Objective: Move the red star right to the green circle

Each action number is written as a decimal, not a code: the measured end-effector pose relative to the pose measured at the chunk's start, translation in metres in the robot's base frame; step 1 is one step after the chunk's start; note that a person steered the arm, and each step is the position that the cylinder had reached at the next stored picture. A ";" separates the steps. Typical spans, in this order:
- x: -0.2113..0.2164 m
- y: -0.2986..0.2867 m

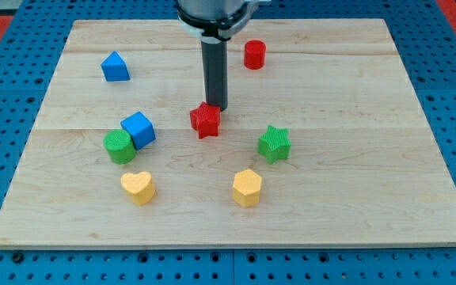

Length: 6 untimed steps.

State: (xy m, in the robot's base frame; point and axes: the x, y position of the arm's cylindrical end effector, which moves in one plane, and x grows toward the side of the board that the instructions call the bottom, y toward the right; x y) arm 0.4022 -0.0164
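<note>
The red star [205,121] lies near the middle of the wooden board. My tip [215,107] stands just above and slightly right of it in the view, touching or nearly touching its upper edge. The green circle [119,146] sits well to the star's left and a little lower. A blue cube [138,129] rests against the green circle's upper right side, between it and the star.
A blue triangular block [115,66] lies at upper left. A red cylinder [254,55] lies at top, right of the rod. A green star [275,144] lies right of centre. A yellow heart [138,187] and a yellow hexagon [246,188] lie near the bottom. The board [370,198] ends on blue pegboard.
</note>
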 end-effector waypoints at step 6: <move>0.078 -0.033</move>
State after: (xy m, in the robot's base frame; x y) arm 0.4804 -0.0490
